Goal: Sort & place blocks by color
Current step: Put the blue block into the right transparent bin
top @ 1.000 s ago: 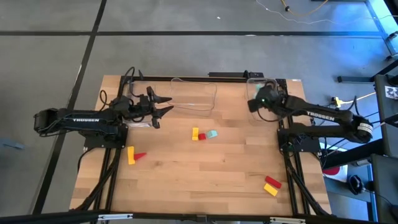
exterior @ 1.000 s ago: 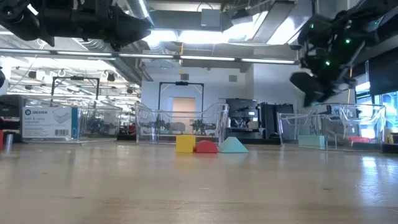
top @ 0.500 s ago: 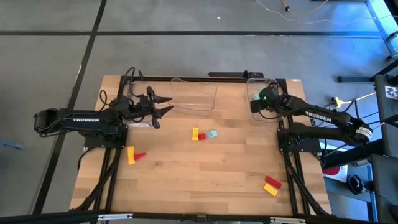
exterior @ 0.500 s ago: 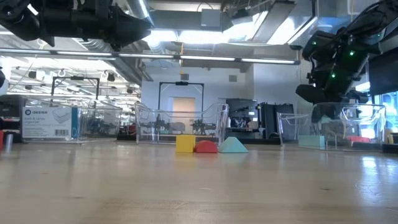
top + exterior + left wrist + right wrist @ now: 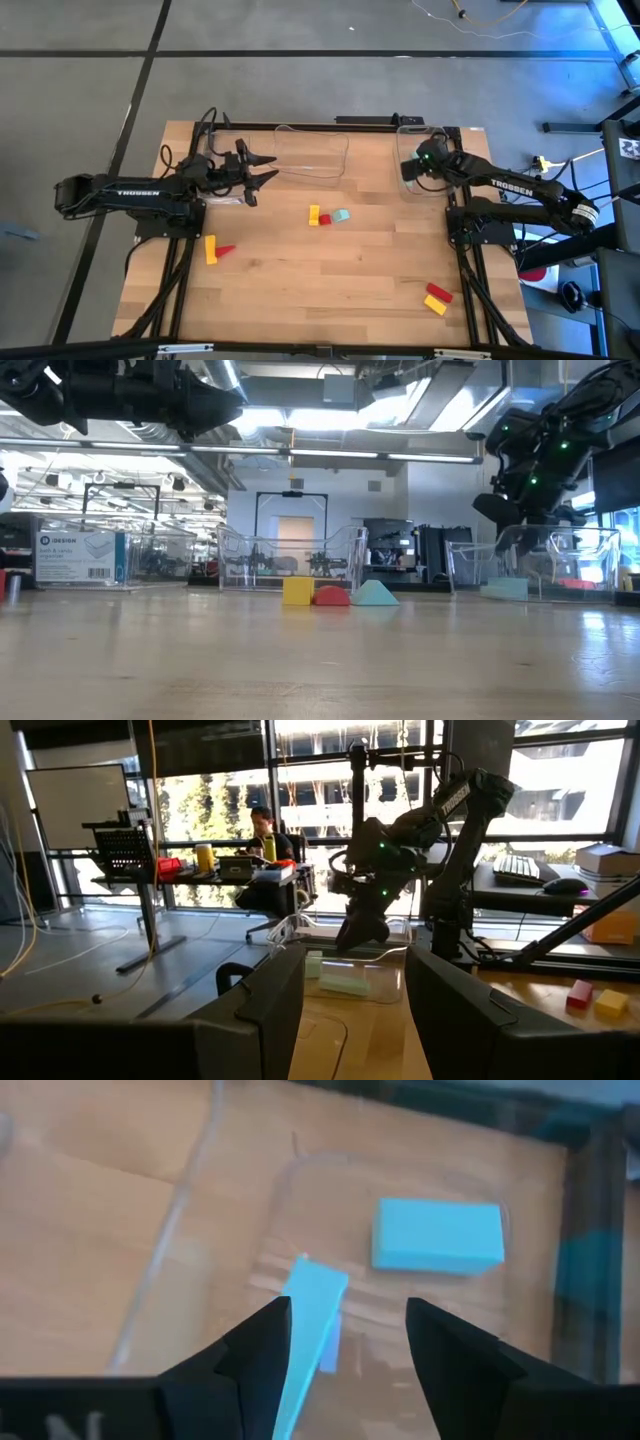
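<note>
A pale wooden table (image 5: 330, 290) is standing on a grey floor, with a bright room of tall windows beyond it, where a person (image 5: 268, 828) is sitting at a far desk. Three clear bins are sitting along the table's far edge: a left bin, a middle bin (image 5: 312, 152) and a right bin (image 5: 412, 140).

The right gripper (image 5: 345, 1335) is hovering over the right bin with its fingers spread apart and holding nothing. Inside that bin a teal block (image 5: 437, 1235) is lying flat, its long axis crosswise to the fingers. A second teal block (image 5: 310, 1310) is sitting tilted just beside it, its long axis running toward the gripper.

The left gripper (image 5: 262, 170) is waiting near the middle bin, its fingers parted and empty.

At the table's centre a yellow block (image 5: 314, 214), a red block (image 5: 324, 218) and a teal piece (image 5: 341, 215) are clustered together.
</note>
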Tool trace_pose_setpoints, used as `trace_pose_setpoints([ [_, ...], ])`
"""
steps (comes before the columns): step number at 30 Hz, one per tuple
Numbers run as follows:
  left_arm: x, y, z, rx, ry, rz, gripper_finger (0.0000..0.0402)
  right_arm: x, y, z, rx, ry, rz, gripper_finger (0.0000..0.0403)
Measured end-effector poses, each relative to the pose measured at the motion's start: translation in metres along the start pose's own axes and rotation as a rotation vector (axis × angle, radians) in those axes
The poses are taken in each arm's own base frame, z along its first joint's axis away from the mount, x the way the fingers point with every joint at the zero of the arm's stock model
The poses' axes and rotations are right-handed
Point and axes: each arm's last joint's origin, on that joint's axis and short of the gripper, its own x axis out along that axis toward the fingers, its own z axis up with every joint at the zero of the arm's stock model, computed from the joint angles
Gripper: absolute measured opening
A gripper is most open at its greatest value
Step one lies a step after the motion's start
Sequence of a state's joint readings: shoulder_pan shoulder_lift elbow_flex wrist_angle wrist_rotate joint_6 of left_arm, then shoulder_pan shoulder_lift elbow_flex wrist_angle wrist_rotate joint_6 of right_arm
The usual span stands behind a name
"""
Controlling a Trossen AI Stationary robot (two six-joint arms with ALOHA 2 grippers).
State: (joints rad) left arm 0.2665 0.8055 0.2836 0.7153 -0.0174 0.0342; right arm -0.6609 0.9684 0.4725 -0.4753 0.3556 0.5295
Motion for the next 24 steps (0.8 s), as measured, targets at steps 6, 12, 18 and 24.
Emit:
trace_pose_setpoints([
  [6, 0.000, 0.000, 0.000, 0.002, 0.000, 0.000, 0.0165, -0.001, 0.006, 0.009, -0.032, -0.080, 0.071, 0.0201],
  [12, 0.000, 0.000, 0.000, 0.002, 0.000, 0.001, 0.0165, -0.008, 0.020, 0.024, -0.105, -0.218, 0.287, 0.0200],
  [18, 0.000, 0.000, 0.000, 0.002, 0.000, 0.001, 0.0165, -0.034, 0.043, 0.033, -0.254, -0.431, 0.612, 0.0184],
  [24, 0.000, 0.000, 0.000, 0.002, 0.000, 0.000, 0.0165, -0.060, 0.059, 0.031, -0.392, -0.569, 0.882, 0.0172],
])
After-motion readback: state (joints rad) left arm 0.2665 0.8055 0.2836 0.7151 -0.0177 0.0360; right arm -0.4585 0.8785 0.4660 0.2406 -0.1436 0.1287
